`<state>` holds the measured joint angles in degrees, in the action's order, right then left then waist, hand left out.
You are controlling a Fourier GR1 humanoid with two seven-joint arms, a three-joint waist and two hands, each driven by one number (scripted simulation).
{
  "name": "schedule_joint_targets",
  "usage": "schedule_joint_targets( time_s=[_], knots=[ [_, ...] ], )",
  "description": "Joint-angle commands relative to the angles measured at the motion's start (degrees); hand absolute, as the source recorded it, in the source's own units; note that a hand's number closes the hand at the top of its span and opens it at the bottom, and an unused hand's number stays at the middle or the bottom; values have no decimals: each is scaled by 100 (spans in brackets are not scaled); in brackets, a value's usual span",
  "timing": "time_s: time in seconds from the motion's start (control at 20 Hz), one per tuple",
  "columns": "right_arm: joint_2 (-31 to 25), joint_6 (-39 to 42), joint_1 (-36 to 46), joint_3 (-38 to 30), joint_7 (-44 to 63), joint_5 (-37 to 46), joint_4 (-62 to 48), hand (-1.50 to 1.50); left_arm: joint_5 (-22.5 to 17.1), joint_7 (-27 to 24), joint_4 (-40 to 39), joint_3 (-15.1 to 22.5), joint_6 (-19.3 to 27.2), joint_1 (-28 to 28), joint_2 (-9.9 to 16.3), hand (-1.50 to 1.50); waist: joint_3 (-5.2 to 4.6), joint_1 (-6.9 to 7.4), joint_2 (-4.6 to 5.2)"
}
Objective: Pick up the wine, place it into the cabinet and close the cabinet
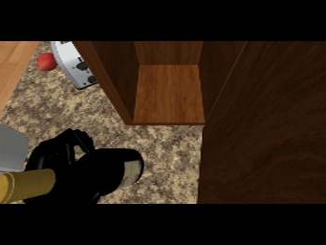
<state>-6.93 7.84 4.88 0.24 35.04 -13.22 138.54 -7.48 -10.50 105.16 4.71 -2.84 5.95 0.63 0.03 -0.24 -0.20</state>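
Carrying the dark wine bottle with its gold foil neck (66, 179) is the step in hand, judging by the lower left of the frame, where the bottle lies tilted with its neck toward the left edge and its base toward the middle. A black hand (61, 146) curls round the bottle's body from above, fingers wrapped over it; it comes in at the left, so it reads as the left hand, though the forearm is mostly hidden. No right hand shows. The brown wooden cabinet (169, 93) stands open in the upper middle, its bare shelf facing down the frame, and its dark wooden door (271, 124) fills the right side, swung out. To do this well, the bottle should travel up and right over the speckled granite counter (162, 143), base first, clearing the cabinet's left wall, and be set well inside so the door can swing shut. A grey appliance (77, 64) and a red round object (47, 61) sit upper left, out of the way.
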Motion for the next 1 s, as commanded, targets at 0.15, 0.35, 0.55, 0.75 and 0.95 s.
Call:
schedule_joint_targets(
  time_s=[0.15, 0.35, 0.55, 0.75, 0.95],
  knots=[
    [-18, -44, -255, -192, 310, -485, 838, -150, 180, 587, 264, 1333, 1156, -554, -61, 150, -1, -52, 4],
    [137, 92, -236, 10, -24, -293, 578, -150, 15, 1271, 485, 1551, 1676, -1226, -62, 150, -1, -29, 9],
    [127, 186, -189, -224, -260, -317, 105, -150, 269, 1553, 165, 2092, 2678, -1925, -62, 150, 0, -22, 17],
    [-46, 218, -474, -465, 134, -779, 794, -150, 213, 1872, 300, 2187, 2964, -2229, -62, 150, 1, -45, 5],
    [22, 174, -302, -164, 271, -589, 774, -150, 276, 1792, -518, 2386, 3881, -3170, -63, 150, -1, -85, 11]
  ],
)
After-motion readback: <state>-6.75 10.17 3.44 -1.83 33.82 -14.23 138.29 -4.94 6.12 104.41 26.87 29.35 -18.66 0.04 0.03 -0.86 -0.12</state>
